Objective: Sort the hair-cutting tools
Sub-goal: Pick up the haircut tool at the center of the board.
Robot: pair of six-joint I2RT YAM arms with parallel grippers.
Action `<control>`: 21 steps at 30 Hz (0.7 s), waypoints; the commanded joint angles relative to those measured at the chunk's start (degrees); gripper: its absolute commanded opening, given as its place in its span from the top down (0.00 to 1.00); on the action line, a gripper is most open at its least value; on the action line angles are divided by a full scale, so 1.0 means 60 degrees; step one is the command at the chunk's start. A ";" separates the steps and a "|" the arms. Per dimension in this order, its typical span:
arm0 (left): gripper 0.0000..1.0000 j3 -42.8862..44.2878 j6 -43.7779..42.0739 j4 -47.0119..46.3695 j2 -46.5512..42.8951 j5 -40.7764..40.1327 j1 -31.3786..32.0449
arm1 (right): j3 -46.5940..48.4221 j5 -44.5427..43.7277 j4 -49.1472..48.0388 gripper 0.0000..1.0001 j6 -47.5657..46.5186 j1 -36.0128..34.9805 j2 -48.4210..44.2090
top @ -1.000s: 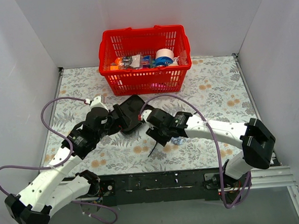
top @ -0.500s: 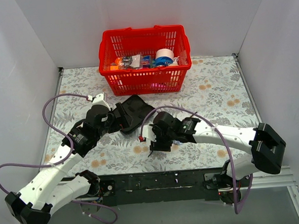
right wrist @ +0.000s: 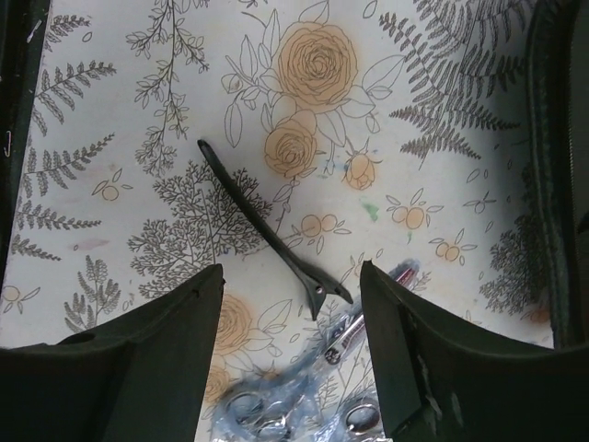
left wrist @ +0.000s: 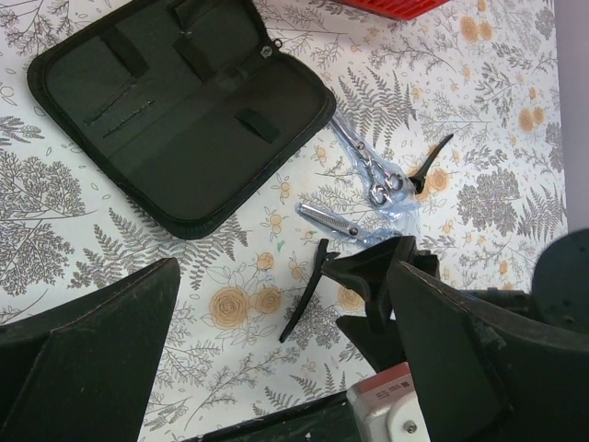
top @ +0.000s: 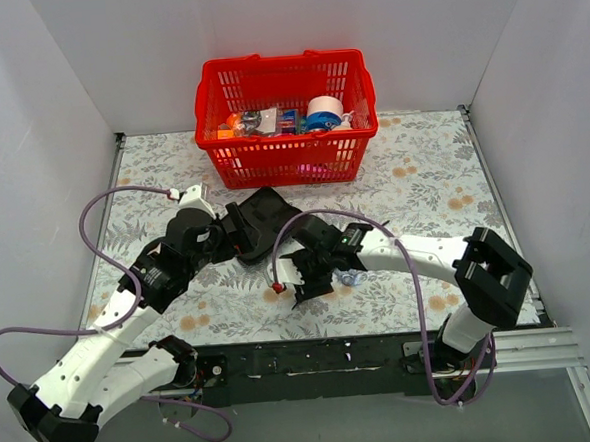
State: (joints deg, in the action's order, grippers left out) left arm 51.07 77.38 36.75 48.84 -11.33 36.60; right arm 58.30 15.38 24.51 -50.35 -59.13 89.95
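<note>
Two silver scissors in pale blue plastic lie on the floral table, one [left wrist: 366, 164] above the other [left wrist: 329, 219]; they also show in the right wrist view [right wrist: 354, 336]. A slim black clip [right wrist: 262, 230] lies beside them, also seen in the left wrist view [left wrist: 302, 295]. A second black clip [left wrist: 429, 157] lies past the scissors. My right gripper [right wrist: 293, 276] is open and empty, just above the clip, with a finger on each side; in the top view [top: 304, 279] it hides the clip. My left gripper [top: 234, 235] is open and empty high above the table by the black pouch's left side.
The large black pouch [left wrist: 175, 106] lies unzipped and flat, left of the scissors. A red basket [top: 287, 159] with tape and other items stands at the back. White walls close both sides. A black rail [top: 314, 360] runs along the near edge.
My right gripper has moved toward the near left, away from the pouch, and now hovers over the black clip. The left arm has hardly moved.
</note>
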 commanded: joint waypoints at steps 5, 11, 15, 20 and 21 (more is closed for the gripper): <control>0.02 -0.0088 -0.0153 -0.0266 -0.0464 -0.0045 0.0023 | 0.1385 0.1289 0.1026 0.33 -0.1203 0.0246 0.1411; 0.02 -0.0132 -0.0241 -0.0178 -0.0727 -0.0074 0.0008 | 0.1577 0.1568 0.1394 0.36 -0.1160 0.0421 0.1796; 0.02 -0.0176 -0.0285 -0.0207 -0.0845 -0.0074 0.0023 | 0.1124 0.1539 0.1115 0.36 -0.0984 0.0553 0.1561; 0.02 -0.0206 -0.0314 -0.0310 -0.0772 0.0014 0.0023 | 0.0742 0.1349 0.0925 0.36 -0.0910 0.0729 0.1458; 0.02 -0.0206 -0.0314 -0.0310 -0.0743 0.0028 0.0009 | 0.0713 0.1377 0.0895 0.36 -0.0925 0.0744 0.1458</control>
State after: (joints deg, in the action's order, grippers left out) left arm 50.11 76.53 35.55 44.45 -11.31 36.60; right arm 63.75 22.85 30.46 -55.75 -55.44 100.86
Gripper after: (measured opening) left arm 0.981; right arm 0.642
